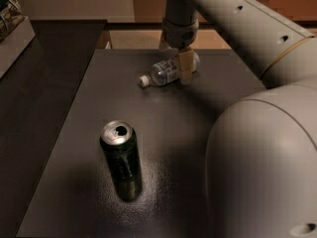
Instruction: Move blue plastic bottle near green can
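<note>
The blue plastic bottle lies on its side at the far middle of the dark table, with its white cap pointing left. My gripper hangs straight down over the bottle's base end. It is open, with one finger in front of the bottle and the other behind it. The bottle rests on the table. The green can stands upright near the table's front left, silver top showing, well apart from the bottle.
My arm's large pale body fills the right foreground and hides that part of the table. A lower dark surface lies to the left, with a light box at the far left edge.
</note>
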Robot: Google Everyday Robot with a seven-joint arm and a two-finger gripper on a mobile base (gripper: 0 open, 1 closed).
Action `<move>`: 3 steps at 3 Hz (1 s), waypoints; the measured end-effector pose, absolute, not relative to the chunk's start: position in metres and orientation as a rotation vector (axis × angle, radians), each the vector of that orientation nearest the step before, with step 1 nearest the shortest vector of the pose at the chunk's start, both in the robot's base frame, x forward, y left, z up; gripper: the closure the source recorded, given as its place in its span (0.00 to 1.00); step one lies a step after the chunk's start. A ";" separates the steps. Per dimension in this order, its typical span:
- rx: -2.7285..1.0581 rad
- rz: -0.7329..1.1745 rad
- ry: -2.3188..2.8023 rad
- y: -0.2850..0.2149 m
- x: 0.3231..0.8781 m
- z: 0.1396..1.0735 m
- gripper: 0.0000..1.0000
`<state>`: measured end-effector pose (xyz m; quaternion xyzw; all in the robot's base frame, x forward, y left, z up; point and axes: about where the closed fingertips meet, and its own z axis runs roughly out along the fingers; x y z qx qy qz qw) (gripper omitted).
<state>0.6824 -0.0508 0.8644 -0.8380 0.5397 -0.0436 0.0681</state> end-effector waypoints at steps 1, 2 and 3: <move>-2.548 -0.127 1.634 -0.053 0.681 0.861 0.41; -2.548 -0.117 1.639 -0.055 0.679 0.863 0.65; -2.546 -0.106 1.614 -0.056 0.670 0.873 0.87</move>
